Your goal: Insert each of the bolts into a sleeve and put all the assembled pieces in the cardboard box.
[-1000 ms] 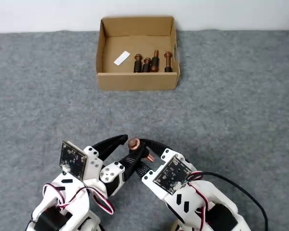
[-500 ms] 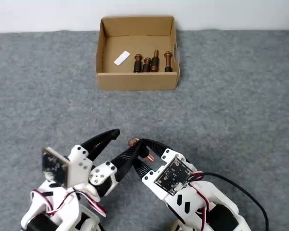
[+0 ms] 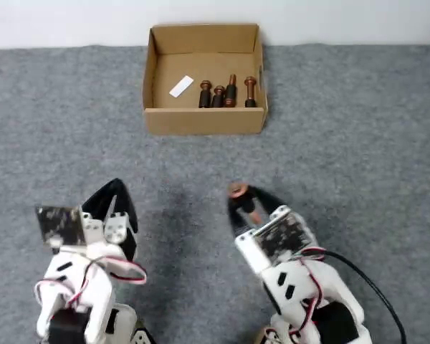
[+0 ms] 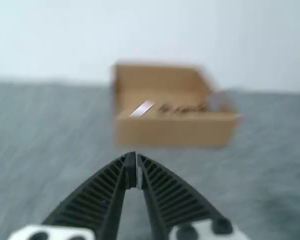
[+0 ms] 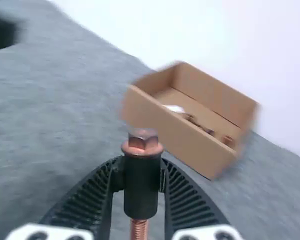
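My right gripper (image 3: 241, 204) is shut on an assembled piece (image 5: 141, 175), a copper bolt standing in a black sleeve with its hex head (image 3: 237, 190) on top. It hangs over the grey mat, well in front of the cardboard box (image 3: 204, 120). Several assembled pieces (image 3: 228, 92) lie side by side in the box's right half. My left gripper (image 3: 115, 186) is at the front left, shut with nothing between its fingers (image 4: 115, 182). Its wrist view faces the box (image 4: 172, 130), and the right wrist view has the box (image 5: 170, 132) ahead too.
A small white slip (image 3: 181, 87) lies in the box beside the pieces. The grey mat (image 3: 344, 143) runs up to a white wall behind the box. Open mat lies between the grippers and the box.
My left gripper let go of the piece, drew back to the left and shut. My right gripper kept the assembled piece and swung it right and a little toward the box.
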Controlling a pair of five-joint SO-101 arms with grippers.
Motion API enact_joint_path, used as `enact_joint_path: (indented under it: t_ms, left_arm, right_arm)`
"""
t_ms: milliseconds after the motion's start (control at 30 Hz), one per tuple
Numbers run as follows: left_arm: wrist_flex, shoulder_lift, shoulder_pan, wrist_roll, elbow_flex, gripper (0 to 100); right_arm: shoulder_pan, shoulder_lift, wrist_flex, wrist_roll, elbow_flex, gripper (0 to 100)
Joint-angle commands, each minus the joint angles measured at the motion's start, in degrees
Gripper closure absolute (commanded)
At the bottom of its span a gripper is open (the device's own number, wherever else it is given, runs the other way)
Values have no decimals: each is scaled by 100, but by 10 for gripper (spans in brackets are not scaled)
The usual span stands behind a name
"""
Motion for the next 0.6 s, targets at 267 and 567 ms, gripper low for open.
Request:
enact_joint_path:
  t_ms: [267, 567]
  left_arm:
    - [-466, 18, -1301, -914, 2035, 995]
    - [-62, 44, -1292, -598, 2035, 995]
  right_arm:
    - [1578, 1912, -198, -1424, -1477, 991]
    - [1552, 6220, -1138, -1873, -4642, 990]
